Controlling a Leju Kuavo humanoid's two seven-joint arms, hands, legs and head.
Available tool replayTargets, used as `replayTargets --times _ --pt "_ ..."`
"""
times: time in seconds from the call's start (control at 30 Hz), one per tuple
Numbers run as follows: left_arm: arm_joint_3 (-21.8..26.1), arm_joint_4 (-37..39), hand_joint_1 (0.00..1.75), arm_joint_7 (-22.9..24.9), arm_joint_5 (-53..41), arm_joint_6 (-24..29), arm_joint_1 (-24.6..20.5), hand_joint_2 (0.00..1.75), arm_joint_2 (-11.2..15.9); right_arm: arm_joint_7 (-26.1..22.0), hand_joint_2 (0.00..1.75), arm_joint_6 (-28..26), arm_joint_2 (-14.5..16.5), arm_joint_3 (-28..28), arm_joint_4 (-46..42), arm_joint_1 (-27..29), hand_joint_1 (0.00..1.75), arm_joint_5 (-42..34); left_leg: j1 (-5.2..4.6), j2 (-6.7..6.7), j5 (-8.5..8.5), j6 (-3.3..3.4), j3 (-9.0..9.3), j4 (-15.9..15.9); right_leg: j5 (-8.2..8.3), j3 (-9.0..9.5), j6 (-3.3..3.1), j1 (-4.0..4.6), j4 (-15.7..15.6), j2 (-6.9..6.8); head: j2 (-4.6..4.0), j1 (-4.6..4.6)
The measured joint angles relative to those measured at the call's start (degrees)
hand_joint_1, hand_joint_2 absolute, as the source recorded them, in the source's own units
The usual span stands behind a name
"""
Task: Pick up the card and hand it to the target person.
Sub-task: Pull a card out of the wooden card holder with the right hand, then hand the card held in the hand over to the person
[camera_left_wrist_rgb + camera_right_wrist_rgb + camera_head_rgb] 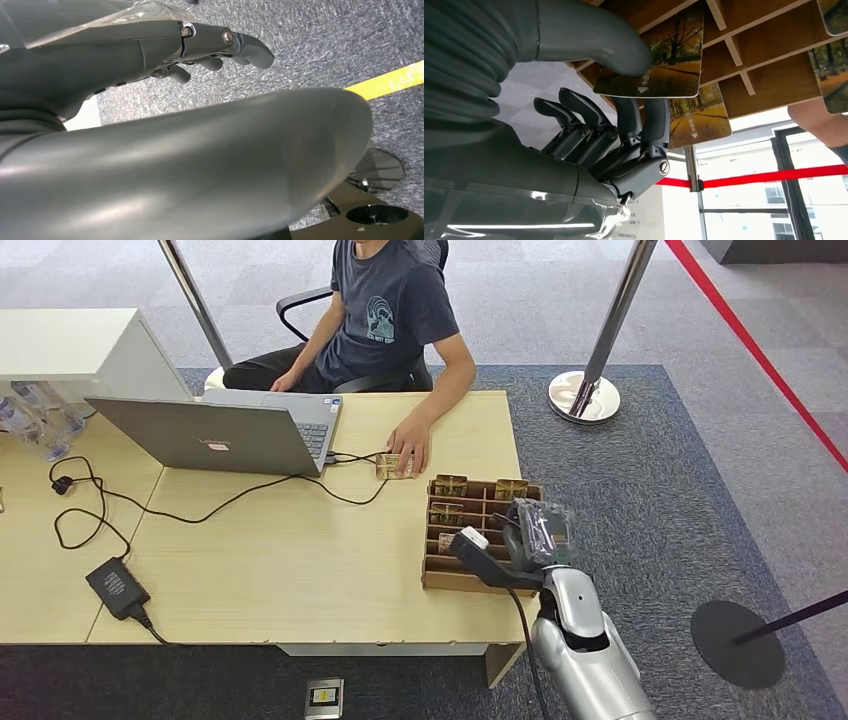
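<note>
My right hand (530,535) is at the near right corner of the wooden card rack (440,578) on the table. In the right wrist view this hand (624,150) pinches a card (664,60) printed with autumn trees between thumb and fingers, close against the rack's slats (769,65). Another card (699,117) stands just behind it. The target person (385,310) sits at the table's far side, one hand (412,445) resting on a card (393,466) lying on the tabletop. My left hand (150,50) hangs over grey carpet, fingers (250,47) loose, holding nothing.
An open laptop (220,435) sits at the far left of the table, its cable running to a black power adapter (117,587). More cards (450,485) stand in the rack. A stanchion base (583,395) stands on the carpet beyond the table's right end.
</note>
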Motion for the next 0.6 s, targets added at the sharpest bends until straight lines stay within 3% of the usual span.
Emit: replayTargets --times 0.6 --pt "0.1 0.0 0.0 -0.7 1.1 0.7 0.5 0.0 0.0 -1.5 1.75 0.1 0.0 0.6 -1.4 -0.6 1.75 -0.9 0.0 0.0 0.0 0.0 -0.03 0.0 0.0 -0.01 0.0 0.0 0.0 0.0 0.01 0.0"
